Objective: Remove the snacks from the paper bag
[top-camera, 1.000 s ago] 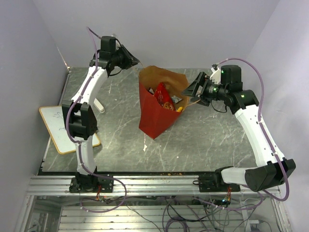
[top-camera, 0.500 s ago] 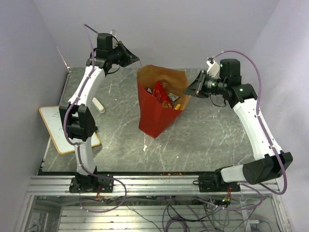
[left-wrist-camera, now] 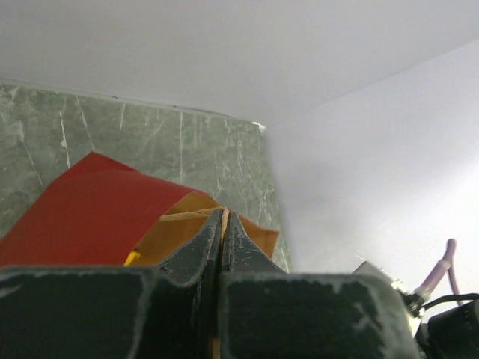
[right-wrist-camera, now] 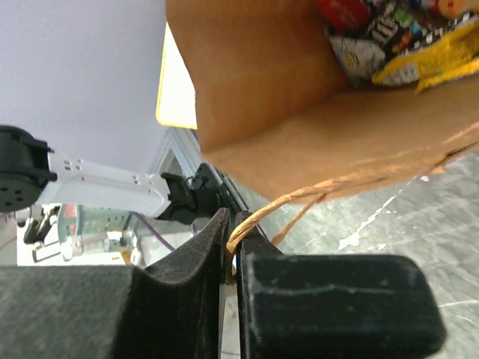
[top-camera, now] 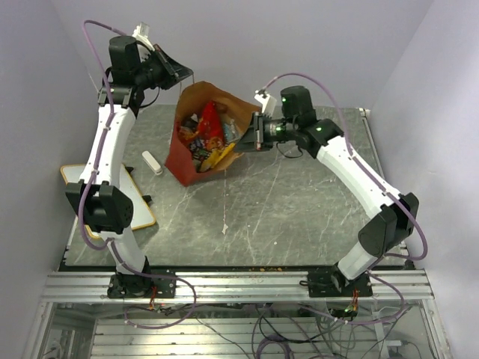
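The paper bag [top-camera: 182, 155], red outside and kraft brown inside, hangs tilted at the back left of the table between my two grippers. Its mouth faces up and to the right. The snacks [top-camera: 208, 137] show in the opening: a red chip bag with small yellow and dark packets around it. My left gripper [top-camera: 187, 77] is shut on one of the bag's paper handles [left-wrist-camera: 196, 218], and a thin paper strip shows between its jaws. My right gripper [top-camera: 252, 134] is shut on a twisted paper handle [right-wrist-camera: 314, 196]. The snacks [right-wrist-camera: 389, 34] appear inside the bag above it.
A wood-framed whiteboard [top-camera: 75, 183] lies at the table's left edge, partly under the left arm. A small white marker-like stick [top-camera: 152, 162] lies just left of the bag. A white speck [top-camera: 224, 226] sits mid-table.
Both grippers have shut on the bag's handles. Both arms have swung left with it, and the bag has shifted left and tipped so more snacks show.
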Available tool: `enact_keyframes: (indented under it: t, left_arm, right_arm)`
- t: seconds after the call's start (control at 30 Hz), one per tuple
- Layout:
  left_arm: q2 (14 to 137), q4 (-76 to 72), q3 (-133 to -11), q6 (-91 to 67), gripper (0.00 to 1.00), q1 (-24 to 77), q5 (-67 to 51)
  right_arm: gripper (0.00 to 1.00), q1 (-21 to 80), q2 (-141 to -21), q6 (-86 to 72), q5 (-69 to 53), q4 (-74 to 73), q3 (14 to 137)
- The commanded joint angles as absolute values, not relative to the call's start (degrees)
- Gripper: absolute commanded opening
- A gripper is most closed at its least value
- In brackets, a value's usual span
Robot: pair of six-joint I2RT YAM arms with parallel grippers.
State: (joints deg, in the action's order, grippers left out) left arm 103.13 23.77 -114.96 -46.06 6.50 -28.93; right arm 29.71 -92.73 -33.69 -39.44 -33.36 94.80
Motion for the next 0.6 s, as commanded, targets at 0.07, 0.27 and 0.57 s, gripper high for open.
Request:
enact_keyframes:
  t: [0.07,0.27,0.57]
  left_arm:
    - [95.78,11.26,-110.66,-48.99,0.07,6.50,-35.45]
    - [88.58,10.17,-98.03,-49.35,0.07,10.60,-35.85]
    - [77.69,8.51,-82.55,-52.93,0.07,17.69,-32.17]
  right_arm:
    - [0.08,34.78,-91.90,-36.10,-44.01,-23.08,88.52]
    - [0.08,37.52,-89.10,-34.74,-37.60,-27.12,79.38]
    - [0.11,37.45,-77.15,-36.78,-28.42,-28.93,63.23]
